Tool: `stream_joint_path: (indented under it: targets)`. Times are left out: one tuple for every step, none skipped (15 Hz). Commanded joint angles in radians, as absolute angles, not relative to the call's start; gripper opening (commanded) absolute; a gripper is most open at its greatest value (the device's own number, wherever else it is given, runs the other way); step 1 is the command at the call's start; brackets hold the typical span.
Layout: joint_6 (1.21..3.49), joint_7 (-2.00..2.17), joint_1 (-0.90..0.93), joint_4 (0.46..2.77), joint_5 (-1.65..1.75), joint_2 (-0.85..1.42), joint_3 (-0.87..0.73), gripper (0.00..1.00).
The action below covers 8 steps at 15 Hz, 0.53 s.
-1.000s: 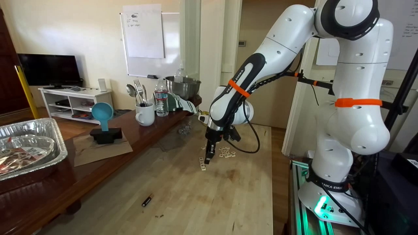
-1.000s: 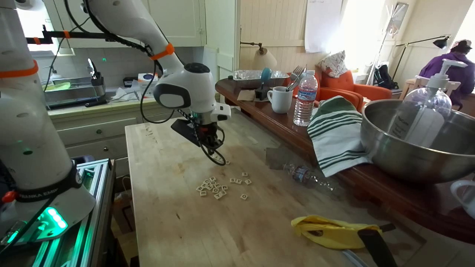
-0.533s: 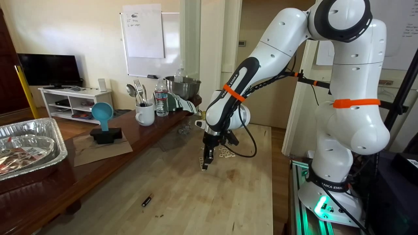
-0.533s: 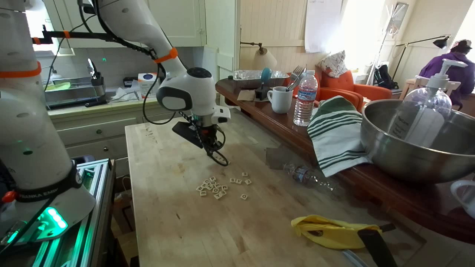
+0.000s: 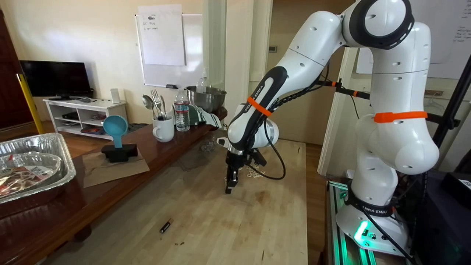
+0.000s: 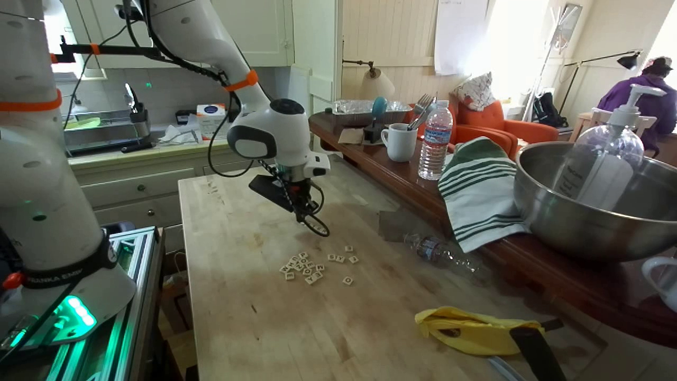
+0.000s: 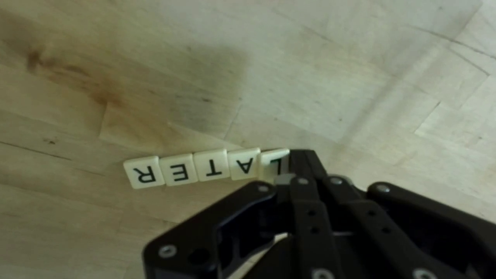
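Cream letter tiles lie in a row on the wooden table [image 5: 265,224]. In the wrist view they read R [image 7: 144,173], E [image 7: 179,169], T [image 7: 212,165], A [image 7: 244,164] and L [image 7: 267,164], upside down. My black gripper [image 7: 306,162] is shut, its fingertips pressed together with nothing seen between them. They stand right beside the L tile's outer side and partly shade or cover it; contact cannot be made out for certain. In an exterior view the gripper [image 5: 229,190] points down close to the table and hides most of that row.
A loose cluster of tiles [image 6: 304,267] and a few single tiles [image 6: 339,259] lie nearby. A battery [image 5: 166,225], a crumpled bottle [image 6: 439,251] and a yellow bag [image 6: 470,330] also rest there. The raised brown ledge bears a mug [image 5: 163,129], water bottle [image 5: 182,112] and steel bowl [image 6: 555,211].
My shut gripper has come lower and shifted along the tile row, slightly leftward in an exterior view. The row, partly visible before, is now mostly behind it there. The loose tiles have stayed put.
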State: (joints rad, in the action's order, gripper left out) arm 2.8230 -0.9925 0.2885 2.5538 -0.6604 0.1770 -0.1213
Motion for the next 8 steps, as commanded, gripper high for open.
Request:
stream_joint_path:
  targets:
    - [2.835, -1.043, 0.276, 2.532, -0.704, 0.205, -0.101, 0.0]
    - [2.831, -1.05, 0.275, 2.533, -0.707, 0.2, -0.099, 0.0]
    - [2.824, -1.056, 0.275, 2.539, -0.711, 0.186, -0.097, 0.0]
    - [2.822, -1.068, 0.273, 2.543, -0.72, 0.175, -0.092, 0.0]
    - [2.82, -1.077, 0.273, 2.549, -0.726, 0.16, -0.088, 0.0]
    - [2.817, -1.082, 0.274, 2.553, -0.727, 0.15, -0.087, 0.0]
    - [2.815, -1.086, 0.275, 2.558, -0.726, 0.141, -0.087, 0.0]
    - [2.813, -1.083, 0.278, 2.562, -0.713, 0.135, -0.091, 0.0]
